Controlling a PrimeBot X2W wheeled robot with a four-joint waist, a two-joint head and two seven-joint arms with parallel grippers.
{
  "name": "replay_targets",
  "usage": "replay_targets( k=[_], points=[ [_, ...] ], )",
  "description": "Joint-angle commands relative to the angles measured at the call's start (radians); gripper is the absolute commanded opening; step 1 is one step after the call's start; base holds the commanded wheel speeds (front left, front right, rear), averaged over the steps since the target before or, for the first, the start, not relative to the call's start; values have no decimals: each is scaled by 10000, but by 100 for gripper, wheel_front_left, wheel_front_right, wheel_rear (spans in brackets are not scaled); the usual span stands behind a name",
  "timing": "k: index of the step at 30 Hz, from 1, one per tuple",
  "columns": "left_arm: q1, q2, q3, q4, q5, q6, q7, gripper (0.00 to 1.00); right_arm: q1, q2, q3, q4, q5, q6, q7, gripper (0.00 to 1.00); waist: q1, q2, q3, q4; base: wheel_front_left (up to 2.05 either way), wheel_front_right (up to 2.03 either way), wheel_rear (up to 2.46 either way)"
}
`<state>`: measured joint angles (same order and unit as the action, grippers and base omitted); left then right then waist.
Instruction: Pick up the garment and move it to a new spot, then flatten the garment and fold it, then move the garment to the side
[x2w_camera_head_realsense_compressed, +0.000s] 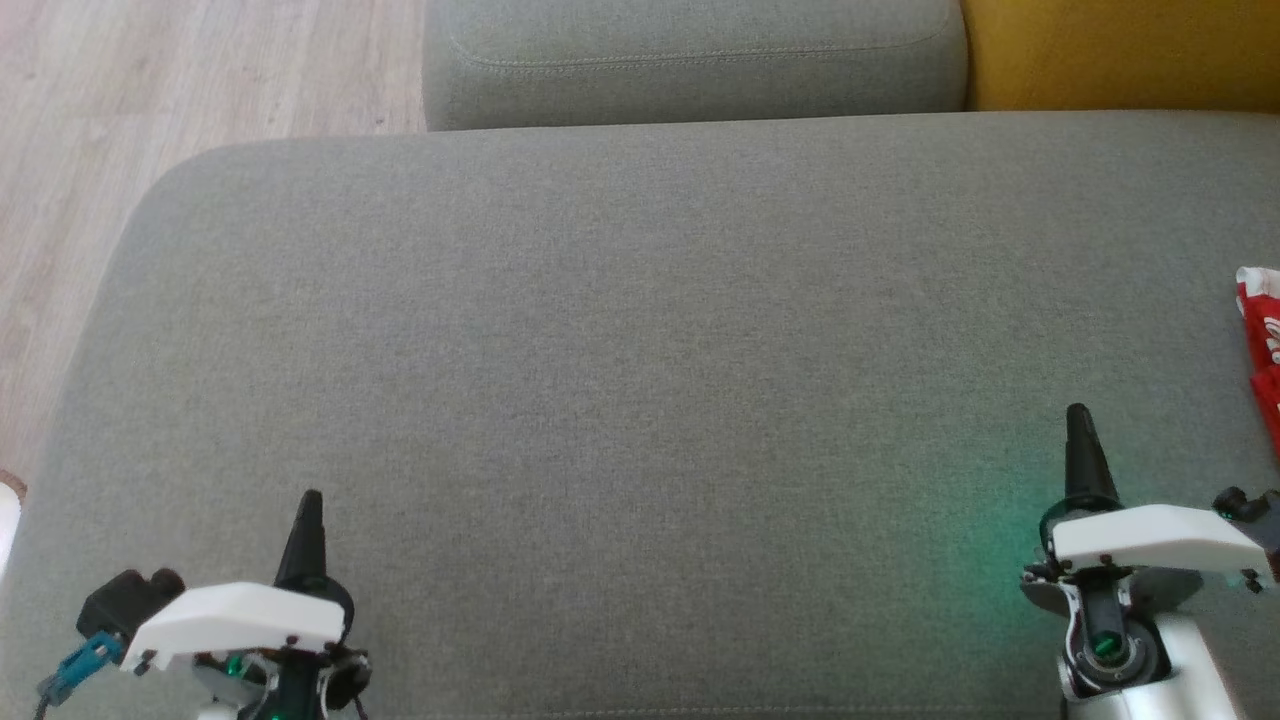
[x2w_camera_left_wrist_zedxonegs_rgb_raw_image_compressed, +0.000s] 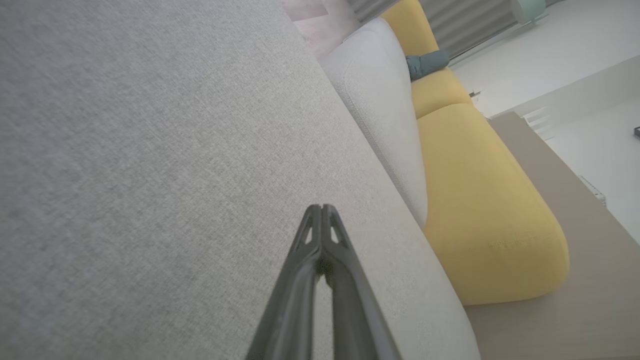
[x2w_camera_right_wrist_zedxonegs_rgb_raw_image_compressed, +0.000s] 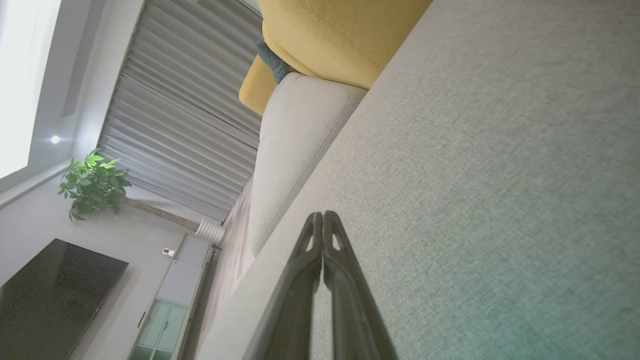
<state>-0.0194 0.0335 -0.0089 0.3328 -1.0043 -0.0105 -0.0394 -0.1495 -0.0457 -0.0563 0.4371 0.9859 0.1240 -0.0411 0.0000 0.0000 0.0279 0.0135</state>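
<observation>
Left end effector (x2w_camera_head_realsense_compressed: 309, 508): fingers pressed together on nothing, low over the near-left corner of the grey sofa seat (x2w_camera_head_realsense_compressed: 640, 350).
Right end effector (x2w_camera_head_realsense_compressed: 1077, 418): likewise pinched closed and empty, near the seat's near-right corner.
Garment (x2w_camera_head_realsense_compressed: 1263, 335): red cloth with white trim at the seat's right edge, mostly cut off; no lettering shows, so calling it the jersey is a judgement.
Why so: arms set wide apart, probably to leave the seat's middle free for spreading.

No words, numbers or brand marks can be read anywhere. The red-and-white garment (x2w_camera_head_realsense_compressed: 1266, 340) at the head view's right edge carries white markings — cut off by the frame and too small to make out as letters.
</observation>
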Motion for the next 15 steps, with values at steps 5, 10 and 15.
replay_targets(
  k=[5, 10, 15],
  points=[
    [-573, 122, 397, -421, -757, -206, 203, 0, -151, -40, 9, -561, 798, 43, 216, 0, 0, 0, -26, -14, 0, 0, 0],
    [-600, 126, 469, -461, -1217, -293, 319, 0, -102, -40, -42, -680, 1271, 45, 332, 0, 0, 0, -45, -25, 0, 0, 0],
    [-634, 131, 559, -510, -1793, -402, 462, 0, -40, -41, -105, -828, 1862, 48, 477, 0, 0, 0, -69, -38, 0, 0, 0]
  ],
)
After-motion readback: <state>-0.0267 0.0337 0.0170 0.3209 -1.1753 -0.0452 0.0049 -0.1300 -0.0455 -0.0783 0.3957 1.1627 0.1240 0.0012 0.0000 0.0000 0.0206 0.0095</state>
